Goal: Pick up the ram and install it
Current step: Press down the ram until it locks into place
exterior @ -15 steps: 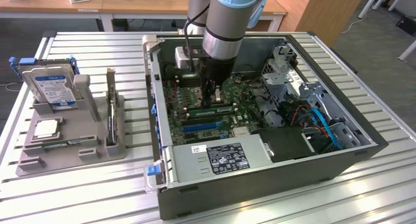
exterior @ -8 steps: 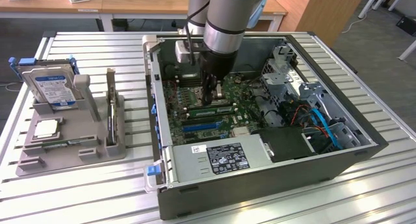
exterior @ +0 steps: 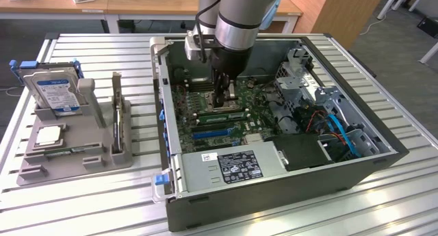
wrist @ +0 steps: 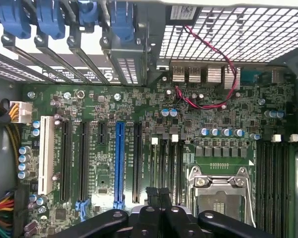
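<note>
My gripper [exterior: 222,103] reaches down into the open computer case [exterior: 274,190], just above the motherboard [exterior: 205,128]. A thin green stick, the ram [exterior: 224,113], lies along the memory slots right below the fingertips. In the wrist view the black fingers [wrist: 151,198] are pressed together, and the gripper [wrist: 159,191] is shut over the dark memory slots [wrist: 164,158] beside the CPU socket [wrist: 221,191]. I cannot tell whether the fingers touch the ram or grip anything.
A grey holder [exterior: 96,159] at the exterior view's left carries a blue-labelled hard drive [exterior: 53,95], a square silver CPU chip [exterior: 49,136] and an upright card [exterior: 118,118]. Inside the case are the power supply [exterior: 229,166], drive cages [exterior: 301,82] and blue and red cables [exterior: 339,131].
</note>
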Controlling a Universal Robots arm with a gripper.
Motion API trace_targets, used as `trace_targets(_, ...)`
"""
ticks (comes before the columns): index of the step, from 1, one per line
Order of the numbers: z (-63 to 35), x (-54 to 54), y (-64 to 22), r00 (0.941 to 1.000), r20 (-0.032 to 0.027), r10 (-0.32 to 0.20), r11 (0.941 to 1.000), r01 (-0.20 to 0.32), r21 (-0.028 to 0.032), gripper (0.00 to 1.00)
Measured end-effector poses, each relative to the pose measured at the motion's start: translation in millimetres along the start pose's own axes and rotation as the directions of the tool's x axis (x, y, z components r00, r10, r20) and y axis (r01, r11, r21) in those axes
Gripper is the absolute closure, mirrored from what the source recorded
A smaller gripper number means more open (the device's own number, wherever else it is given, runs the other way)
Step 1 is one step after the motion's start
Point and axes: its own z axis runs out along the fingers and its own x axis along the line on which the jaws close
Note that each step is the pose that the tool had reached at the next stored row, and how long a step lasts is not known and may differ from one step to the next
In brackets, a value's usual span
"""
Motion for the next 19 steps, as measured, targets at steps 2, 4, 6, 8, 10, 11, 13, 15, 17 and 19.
trace_targets(2, 0.0, 0.0, 0.0, 1.0000, 0.0001, 0.000, 1.0000, 0.000, 0.0000, 0.89)
trace_targets(4, 0.0, 0.0, 0.0, 1.0000, 0.0001, 0.000, 1.0000, 0.000, 0.0000, 0.89)
trace_targets(6, -0.2, 0.0, -1.2, 1.0000, -0.0002, 0.000, 1.0000, 0.000, -0.0002, 0.89)
trace_targets(8, -0.2, 0.0, -3.6, 1.0000, -0.0001, 0.000, 1.0000, 0.000, -0.0001, 0.89)
trace_targets(10, -0.3, 0.0, -6.6, 1.0000, -0.0001, 0.000, 1.0000, 0.000, 0.0000, 0.89)
trace_targets(11, -0.4, 0.0, -8.1, 1.0000, 0.0000, 0.000, 1.0000, 0.000, -0.0001, 0.89)
trace_targets(13, -0.5, 0.0, -11.7, 1.0000, 0.0000, 0.000, 1.0000, 0.000, 0.0000, 0.89)
trace_targets(15, -0.7, 0.1, -15.9, 1.0000, 0.0000, 0.000, 1.0000, 0.000, 0.0000, 0.89)
trace_targets(17, -0.9, 0.1, -20.5, 1.0000, 0.0000, 0.000, 1.0000, 0.000, -0.0001, 0.89)
trace_targets(19, -1.0, 0.1, -24.5, 1.0000, 0.0000, 0.000, 1.0000, 0.000, -0.0001, 0.89)
